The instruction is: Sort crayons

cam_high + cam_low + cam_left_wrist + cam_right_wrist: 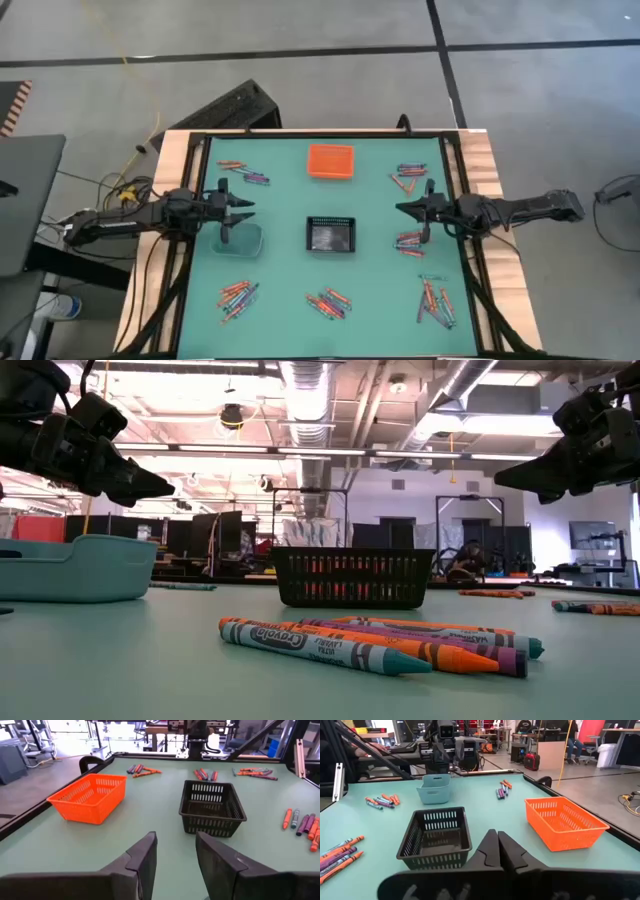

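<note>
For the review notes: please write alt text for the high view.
Seen from above, a green table holds an orange bin, a black bin and a clear bin, with crayon piles scattered around. The left gripper and right gripper hover empty at either side.

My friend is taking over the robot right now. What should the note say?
Left gripper: jaws open, empty, above the pale blue bin on the table's left side.
Right gripper: jaws shut, empty, at the right side.
Crayons: all lying on the green table in small heaps, three along the near edge, two on the right, one at the far left.
Bins: orange bin and black bin look empty; inside of the pale blue one is not clear.
Done: nothing sorted yet, as far as can be seen.
Left: every heap.
</note>
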